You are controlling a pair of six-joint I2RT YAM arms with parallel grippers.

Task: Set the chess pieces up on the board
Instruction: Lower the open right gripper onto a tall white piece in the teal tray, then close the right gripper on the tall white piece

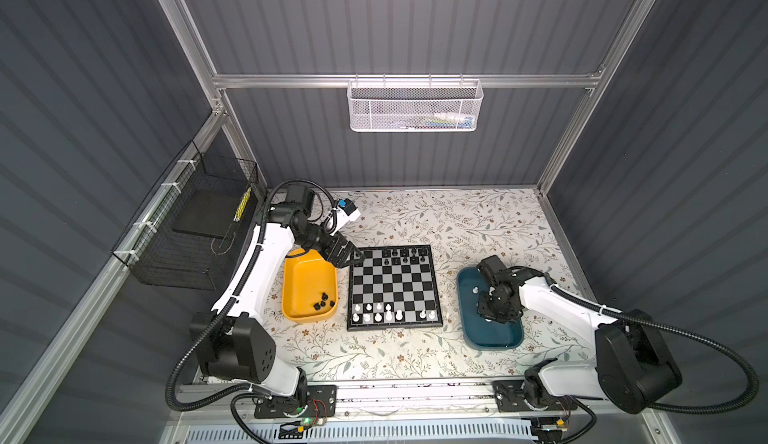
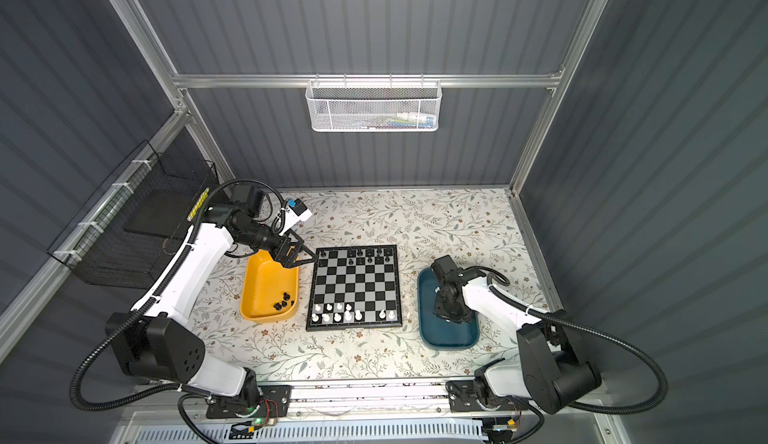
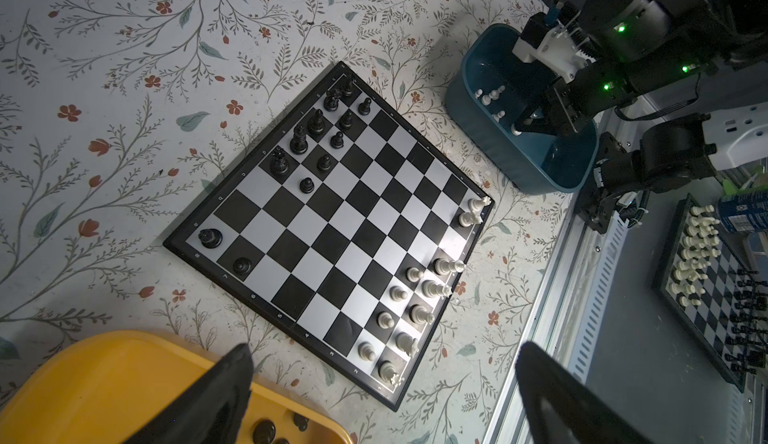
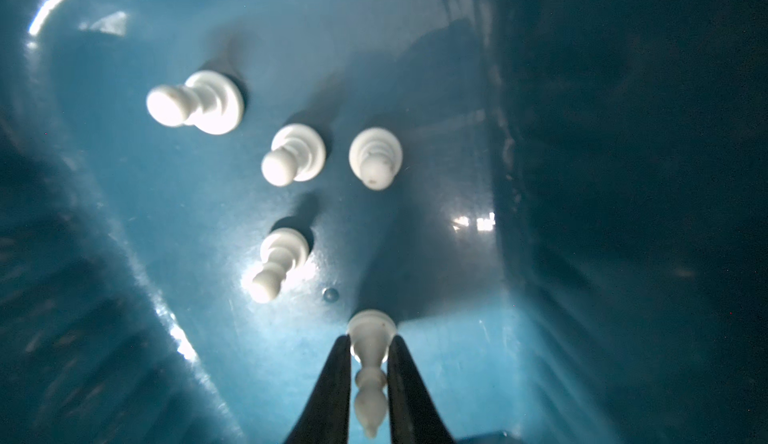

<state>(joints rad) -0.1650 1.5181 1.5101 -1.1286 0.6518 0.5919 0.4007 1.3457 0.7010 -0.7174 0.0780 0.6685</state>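
I see my left gripper (image 1: 355,260) spread open at the far corner of the board (image 1: 392,288), beside the yellow tray (image 1: 291,296) holding a few black chess pieces (image 1: 323,301). My right gripper (image 1: 488,316) points down into the teal tray (image 1: 505,340). White chess pieces (image 1: 388,315) stand on the board's near rows.

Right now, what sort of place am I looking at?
Probably a robot test booth, not a home: grey panel walls in an aluminium frame, a left arm and right arm bolted to a front rail, and a chessboard between them.
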